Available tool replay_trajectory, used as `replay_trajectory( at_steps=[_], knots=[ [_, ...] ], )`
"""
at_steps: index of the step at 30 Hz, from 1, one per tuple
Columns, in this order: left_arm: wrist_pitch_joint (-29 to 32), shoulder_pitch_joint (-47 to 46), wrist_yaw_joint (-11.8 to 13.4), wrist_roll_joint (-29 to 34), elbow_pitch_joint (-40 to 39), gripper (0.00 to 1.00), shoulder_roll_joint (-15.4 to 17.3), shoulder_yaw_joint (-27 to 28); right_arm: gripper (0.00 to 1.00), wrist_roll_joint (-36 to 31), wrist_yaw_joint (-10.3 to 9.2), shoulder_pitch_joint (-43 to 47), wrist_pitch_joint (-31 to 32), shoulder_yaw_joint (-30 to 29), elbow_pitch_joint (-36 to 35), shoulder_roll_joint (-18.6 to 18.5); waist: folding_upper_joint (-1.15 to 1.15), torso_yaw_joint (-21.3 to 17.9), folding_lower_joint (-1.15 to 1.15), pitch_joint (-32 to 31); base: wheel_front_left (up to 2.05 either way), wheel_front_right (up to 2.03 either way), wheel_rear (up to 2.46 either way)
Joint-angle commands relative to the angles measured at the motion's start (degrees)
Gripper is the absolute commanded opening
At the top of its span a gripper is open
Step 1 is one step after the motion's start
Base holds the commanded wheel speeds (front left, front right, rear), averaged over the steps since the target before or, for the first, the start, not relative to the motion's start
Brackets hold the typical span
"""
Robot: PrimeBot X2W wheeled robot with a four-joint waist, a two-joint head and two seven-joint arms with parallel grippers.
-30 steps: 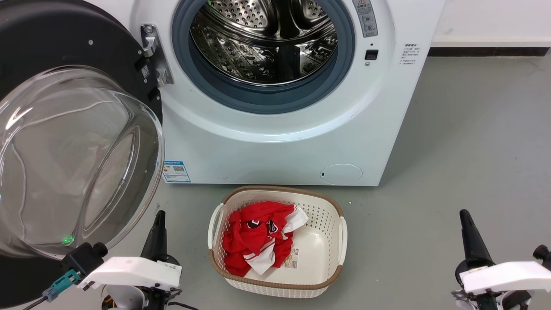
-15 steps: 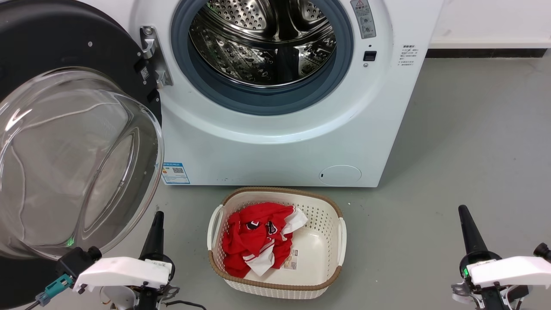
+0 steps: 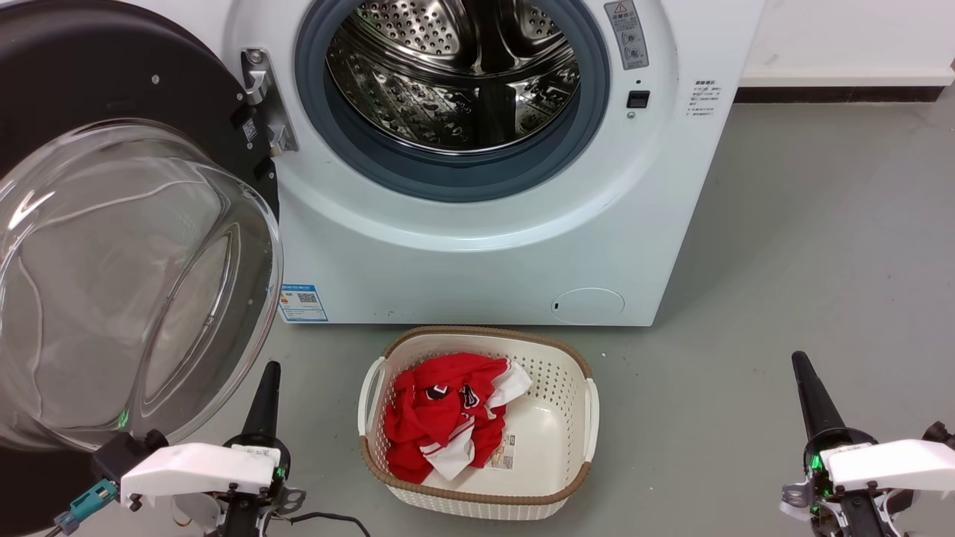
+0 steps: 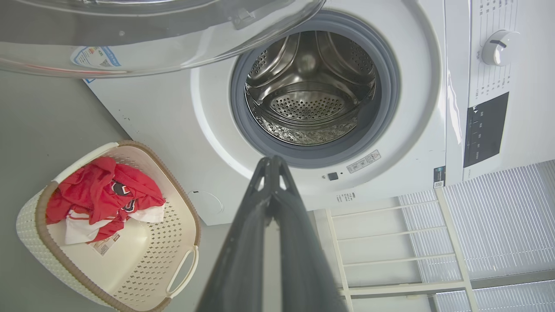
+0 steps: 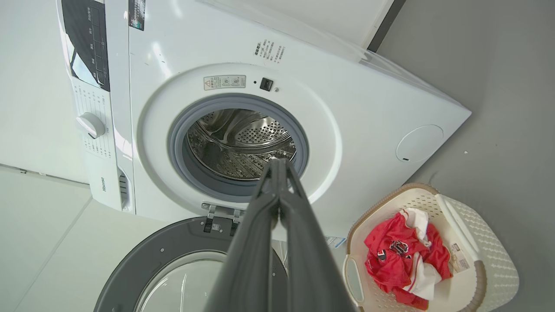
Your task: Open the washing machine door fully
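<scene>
Washing machine door [image 3: 127, 261] wide open; left claw [image 3: 271, 368], right claw [image 3: 799, 359] pressed together, empty.

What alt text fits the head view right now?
The large round washing machine door, glossy black rim around a clear glass bowl, stands swung open left of the white washer, baring its steel drum. A cream perforated basket holding a red-and-white garment sits on the grey floor. The left gripper and right gripper, both shut, touch nothing.
</scene>
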Motion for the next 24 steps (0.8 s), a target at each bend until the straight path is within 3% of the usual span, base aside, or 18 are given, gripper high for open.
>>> replay_trajectory(
  at_steps=[1, 24],
  knots=[
    [0.5, -1.0, -0.6, -1.6, -0.1, 0.0, 0.0, 0.3, 0.0, 1.7, 0.0, -1.2, 0.3, -0.1, 0.0, -0.3, 0.0, 0.0, 0.0, 0.0, 0.0, 0.0, 0.0],
    [3.3, -1.5, -2.0, -13.4, 0.9, 0.0, -0.2, 2.0, 0.0, 13.0, 0.0, -2.5, 3.1, -0.6, 1.4, -0.2, 0.0, -0.4, 0.0, -0.5, 0.0, 0.0, 0.0]
  ],
)
